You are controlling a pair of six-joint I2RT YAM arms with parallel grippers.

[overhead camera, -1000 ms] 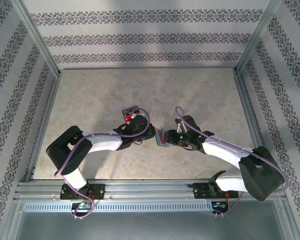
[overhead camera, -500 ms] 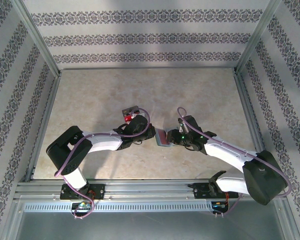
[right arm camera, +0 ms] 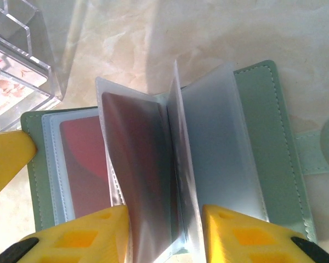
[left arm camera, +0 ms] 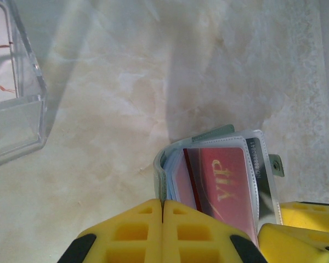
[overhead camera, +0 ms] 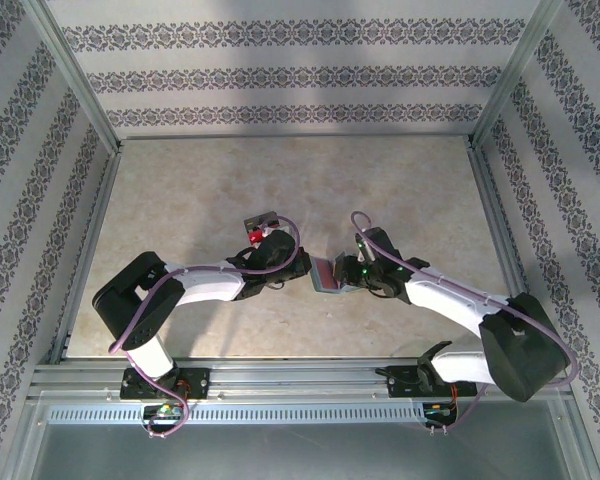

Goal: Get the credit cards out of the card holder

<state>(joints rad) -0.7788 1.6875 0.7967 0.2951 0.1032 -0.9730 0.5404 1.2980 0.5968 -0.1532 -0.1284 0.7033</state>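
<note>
— Beige marbled tabletop (overhead camera: 210,190) from above, hemmed by striped patterned walls and an aluminium frame; anything in the middle?

— Both arms bent inward, tips nearly meeting; left gripper (overhead camera: 304,271) just left of the card holder (overhead camera: 326,274), right gripper (overhead camera: 343,277) just right of it; holder lying on the table between them; clear plastic tray (overhead camera: 262,224) with something red inside, just beyond the left wrist.

— And from the left wrist?

— Yellow fingers (left arm camera: 126,235) pressed flat together along one seam; tips hard up against the holder's folded edge; impossible to tell whether any of the cover is nipped between them; clear sleeves fanned out to the right, a gold-lettered red card (left arm camera: 222,181) in the uppermost; a corner of the clear tray at upper left, well apart from the holder.

— From the right wrist?

— Pale teal-green covers spread flat on the marble, strap tab (right arm camera: 322,153) out to the right; a bundle of clear sleeves (right arm camera: 208,137) standing up from the spine; right jaws drawn in on that bundle, one yellow pad touching either side; a dark reddish card (right arm camera: 137,164) in the nearest upright sleeve, a brighter red card (right arm camera: 82,159) in the sleeve lying flat at left; credit cards all tucked inside sleeves; yellow finger (right arm camera: 5,159) of the left gripper resting at the holder's left edge.
</note>
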